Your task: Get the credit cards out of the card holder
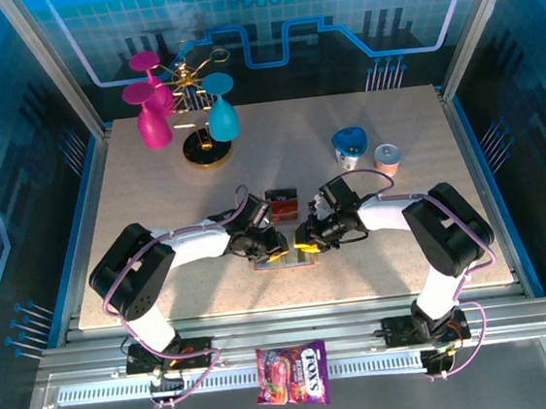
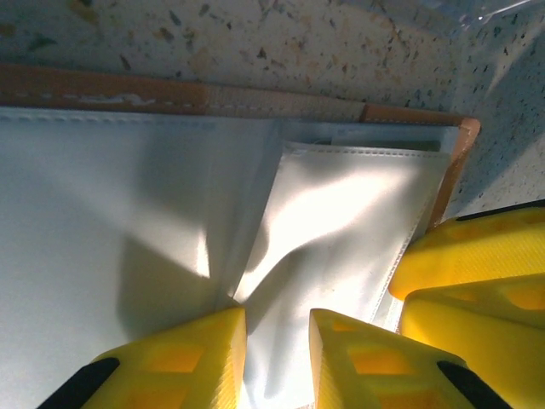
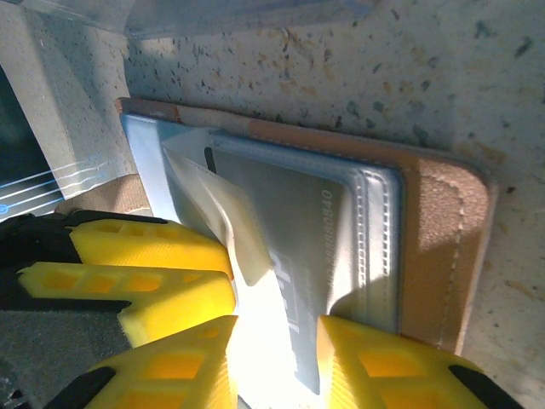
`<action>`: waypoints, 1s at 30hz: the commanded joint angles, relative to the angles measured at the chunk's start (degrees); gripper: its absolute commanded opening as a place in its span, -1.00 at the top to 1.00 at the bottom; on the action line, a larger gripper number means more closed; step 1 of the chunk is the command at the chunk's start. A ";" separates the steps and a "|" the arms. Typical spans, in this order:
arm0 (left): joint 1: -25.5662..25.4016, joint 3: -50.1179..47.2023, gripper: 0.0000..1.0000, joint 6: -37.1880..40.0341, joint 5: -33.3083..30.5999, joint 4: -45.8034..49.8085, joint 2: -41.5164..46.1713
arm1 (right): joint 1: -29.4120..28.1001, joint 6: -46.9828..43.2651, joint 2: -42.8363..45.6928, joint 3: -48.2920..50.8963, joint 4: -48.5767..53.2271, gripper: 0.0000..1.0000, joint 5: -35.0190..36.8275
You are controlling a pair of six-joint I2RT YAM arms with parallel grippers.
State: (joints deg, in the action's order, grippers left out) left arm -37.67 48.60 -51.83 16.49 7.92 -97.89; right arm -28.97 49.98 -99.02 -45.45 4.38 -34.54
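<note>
Mid-task: left gripper (image 2: 277,322) is part open over the wallet (image 2: 128,213), right gripper (image 3: 277,331) looks part open over a card (image 3: 298,230) (glare though), next slide it out.

Top external: fixed high above and behind the arm bases, tilted down over the whole desk (image 1: 137,209). Left wrist and right wrist: pressed close from opposite sides, each aimed past own yellow fingers (image 2: 183,362) onto the card holder (image 3: 443,230). Shared by all three: that card holder (image 1: 285,261), small at mid-desk from above.

Candy packet (image 1: 292,373) (purple-red), goblet stand (image 1: 207,154).
</note>
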 commanded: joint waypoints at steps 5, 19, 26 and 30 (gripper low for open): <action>0.45 -1.56 0.46 -1.25 1.26 -0.89 -1.25 | -1.54 0.12 -1.04 -0.93 0.42 0.54 0.27; 0.71 -1.84 0.47 -1.33 1.70 -1.76 -1.26 | -2.22 0.36 -1.61 -1.88 0.72 0.56 0.44; 0.76 -2.03 0.47 -1.25 1.88 -2.07 -1.10 | -2.41 0.52 -1.76 -1.94 0.45 0.69 0.45; 0.84 -2.23 0.47 -1.38 1.97 -2.22 -1.25 | -2.57 -0.91 -1.32 -2.73 3.27 0.49 2.21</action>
State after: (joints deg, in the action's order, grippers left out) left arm -37.23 47.68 -52.60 17.67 5.69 -97.93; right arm -30.39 49.87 -99.94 -46.46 4.97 -34.06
